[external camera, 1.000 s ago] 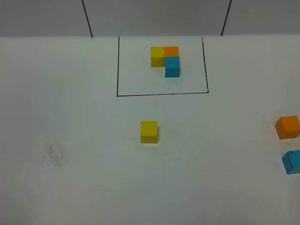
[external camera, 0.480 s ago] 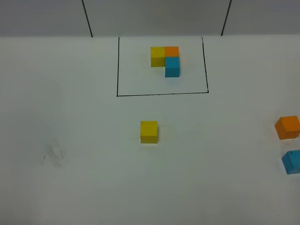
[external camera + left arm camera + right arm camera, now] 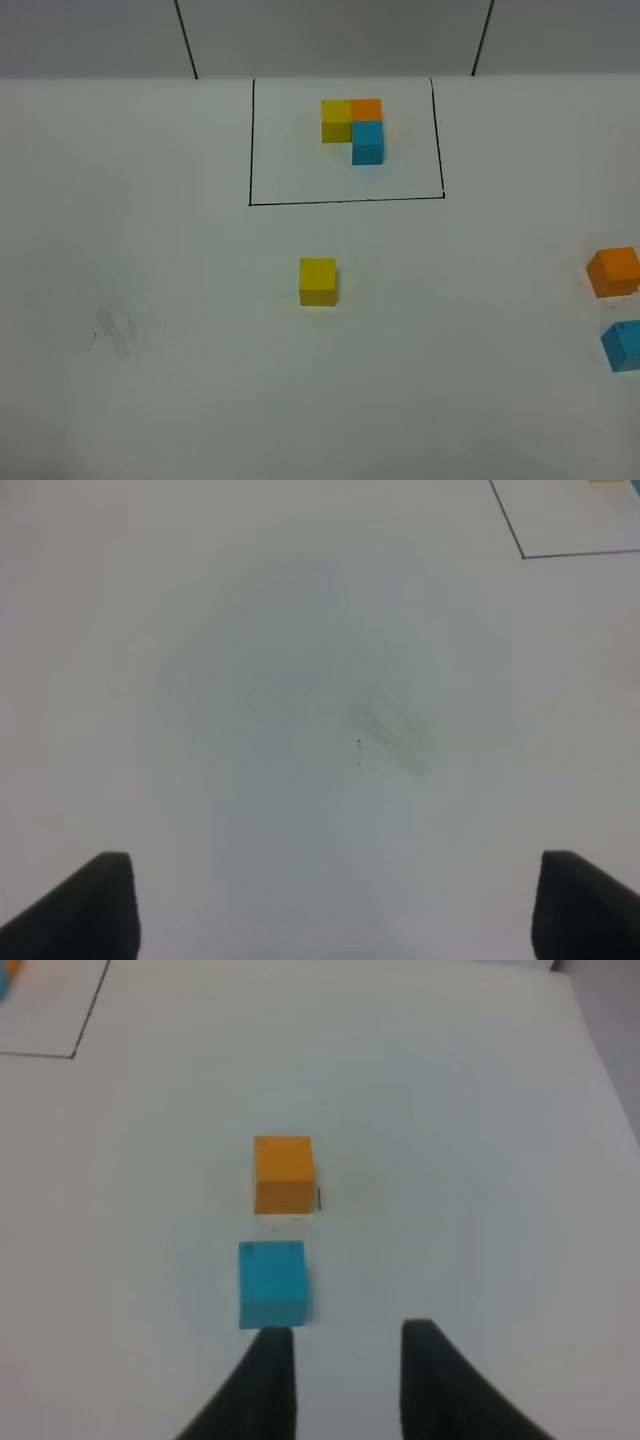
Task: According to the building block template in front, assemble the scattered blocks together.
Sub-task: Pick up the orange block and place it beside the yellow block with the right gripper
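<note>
Plainly, left hand (image 3: 335, 885) and right hand (image 3: 347, 1335) gape over a smudged white table (image 3: 200, 400).

White desk (image 3: 150, 200) with a thin black rectangle (image 3: 251, 150) drawn on it. Inside the rectangle, the building block template (image 3: 354, 128), three cubes touching in an L. Just in front, a yellow cube (image 3: 318, 281). Far front-right, an orange cube (image 3: 613, 271) and blue cube (image 3: 624, 345), apart. Front-left, a faint smudge (image 3: 115, 328).

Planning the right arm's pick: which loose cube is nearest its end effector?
The blue cube, just ahead of the right end effector; the orange cube lies beyond it, the yellow cube farthest.
</note>
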`<state>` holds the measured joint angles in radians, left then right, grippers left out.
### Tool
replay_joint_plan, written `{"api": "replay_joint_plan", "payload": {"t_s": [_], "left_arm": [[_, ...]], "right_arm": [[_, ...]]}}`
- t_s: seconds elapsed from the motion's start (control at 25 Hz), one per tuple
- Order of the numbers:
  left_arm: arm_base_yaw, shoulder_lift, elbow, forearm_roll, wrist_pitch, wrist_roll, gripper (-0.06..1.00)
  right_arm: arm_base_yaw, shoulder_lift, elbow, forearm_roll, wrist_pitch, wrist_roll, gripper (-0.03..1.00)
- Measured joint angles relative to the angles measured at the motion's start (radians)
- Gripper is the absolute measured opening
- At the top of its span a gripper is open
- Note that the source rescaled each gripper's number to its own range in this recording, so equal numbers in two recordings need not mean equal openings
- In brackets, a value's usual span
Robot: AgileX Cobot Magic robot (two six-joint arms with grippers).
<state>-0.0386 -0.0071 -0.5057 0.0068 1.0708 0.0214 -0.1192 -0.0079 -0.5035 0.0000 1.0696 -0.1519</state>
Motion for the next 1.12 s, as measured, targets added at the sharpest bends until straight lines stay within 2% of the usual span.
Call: {"api": "replay_joint_plan", "payload": {"t_s": [0.96,1.12], "left_arm": [[0.0,0.0,0.0,0.0,0.0,0.0,0.67],[0.0,0.0,0.0,0.0,0.0,0.0,0.67]], "right_arm": [[0.0,0.0,0.0,0.0,0.0,-0.003,0.0],[0.0,0.057,-0.001,0.005,-0.002,0.085,0.06]]}}
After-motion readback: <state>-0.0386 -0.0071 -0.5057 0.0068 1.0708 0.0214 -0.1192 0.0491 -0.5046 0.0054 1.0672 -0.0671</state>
